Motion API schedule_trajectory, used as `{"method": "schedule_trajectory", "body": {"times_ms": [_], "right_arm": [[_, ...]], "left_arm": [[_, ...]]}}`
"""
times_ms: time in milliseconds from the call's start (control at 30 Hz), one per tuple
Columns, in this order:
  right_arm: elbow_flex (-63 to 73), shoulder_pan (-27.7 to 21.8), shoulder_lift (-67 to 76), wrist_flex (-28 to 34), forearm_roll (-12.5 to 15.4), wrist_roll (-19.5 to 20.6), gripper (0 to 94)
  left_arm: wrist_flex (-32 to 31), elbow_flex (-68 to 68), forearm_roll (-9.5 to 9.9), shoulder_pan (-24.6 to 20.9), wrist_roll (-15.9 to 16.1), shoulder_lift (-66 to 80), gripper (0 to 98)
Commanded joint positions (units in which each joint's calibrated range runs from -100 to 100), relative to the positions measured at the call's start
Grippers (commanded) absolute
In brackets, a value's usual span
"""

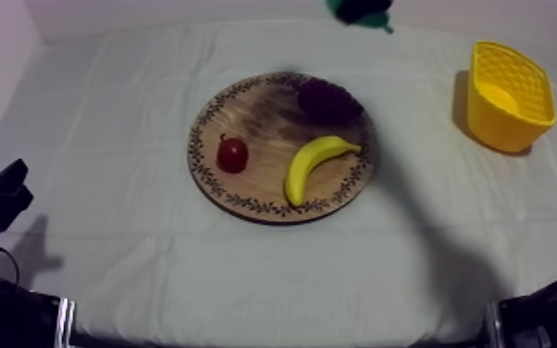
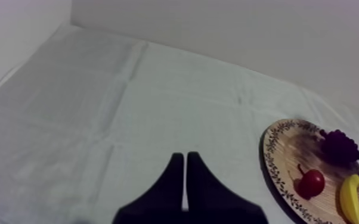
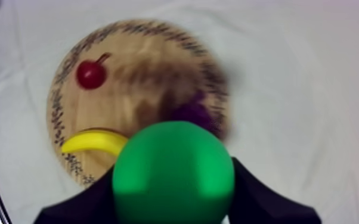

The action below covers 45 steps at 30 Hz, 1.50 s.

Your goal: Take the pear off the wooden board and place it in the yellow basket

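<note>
Right wrist view: pear (image 3: pixel 171 161), green, is pinched between the black fingers of the right gripper (image 3: pixel 173 193) and held clear above the wooden board (image 3: pixel 134 65), ready for carrying. Lying on the board: banana (image 1: pixel 315 162), grapes (image 1: pixel 328 100), small red fruit (image 1: pixel 232 154). Yellow basket (image 1: pixel 500 125), far right, well apart, is judged the next stop. Left gripper (image 2: pixel 185 179), fingers pressed together, is parked near left, out of the way.
</note>
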<state>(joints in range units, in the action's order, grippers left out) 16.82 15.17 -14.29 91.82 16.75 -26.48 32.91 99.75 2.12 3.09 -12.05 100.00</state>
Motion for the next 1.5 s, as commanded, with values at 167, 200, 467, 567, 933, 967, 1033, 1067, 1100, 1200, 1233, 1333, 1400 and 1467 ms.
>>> {"method": "schedule_trajectory", "body": {"times_ms": [167, 200, 467, 567, 933, 967, 1033, 1067, 1100, 1200, 1233, 1333, 1400, 1467], "right_arm": [[0.49, -8.81, 8.12, -0.19, 0.19, 1.24, 27.5], [0.55, -9.89, 8.57, -0.20, 0.20, 1.35, 27.5], [0.99, -17.42, 9.22, -1.69, 0.27, 2.26, 27.6], [0.81, -19.65, 8.43, -3.26, 0.16, 2.85, 27.7], [-5.43, -25.66, 2.82, -11.82, -1.06, 3.76, 28.4], [-6.16, -26.03, 2.29, -12.62, -1.17, 3.77, 28.5], [-7.45, -26.71, 1.19, -13.96, -1.32, 3.78, 28.4], [-8.01, -27.06, 0.61, -14.58, -1.37, 3.78, 28.3], [-8.50, -27.38, 0.06, -15.15, -1.42, 3.77, 28.2], [-9.82, -28.17, -1.65, -16.91, -1.69, 3.72, 28.0], [-10.17, -28.38, -2.24, -17.44, -1.81, 3.71, 28.0], [-10.74, -28.95, -4.02, -18.58, -2.10, 3.75, 28.1], [-10.98, -29.31, -5.07, -19.28, -2.25, 3.80, 28.6], [-11.13, -29.68, -5.95, -19.91, -2.32, 3.79, 29.2]], "left_arm": [[-0.01, 0.03, 0.00, -0.01, 0.01, 0.00, 0.1], [-0.01, 0.03, 0.00, -0.01, 0.01, 0.00, 0.1], [-0.01, 0.03, 0.00, -0.01, 0.01, 0.00, 0.1], [-0.01, 0.03, 0.00, -0.01, 0.01, 0.00, 0.1], [-0.01, 0.03, 0.00, -0.01, 0.01, 0.00, 0.1], [-0.01, 0.03, 0.00, -0.01, 0.01, 0.00, 0.1], [-0.01, 0.03, 0.00, -0.01, 0.01, 0.00, 0.1], [-0.01, 0.03, 0.00, -0.01, 0.01, 0.00, 0.1], [-0.01, 0.03, 0.00, -0.01, 0.01, 0.00, 0.1], [-0.01, 0.03, 0.00, -0.01, 0.01, 0.00, 0.1], [-0.01, 0.03, 0.00, -0.01, 0.01, 0.00, 0.1], [-0.01, 0.03, 0.00, -0.01, 0.01, 0.00, 0.1], [-0.01, 0.03, 0.00, -0.01, 0.01, 0.00, 0.1], [-0.01, 0.03, 0.00, -0.01, 0.01, 0.00, 0.1]]}}
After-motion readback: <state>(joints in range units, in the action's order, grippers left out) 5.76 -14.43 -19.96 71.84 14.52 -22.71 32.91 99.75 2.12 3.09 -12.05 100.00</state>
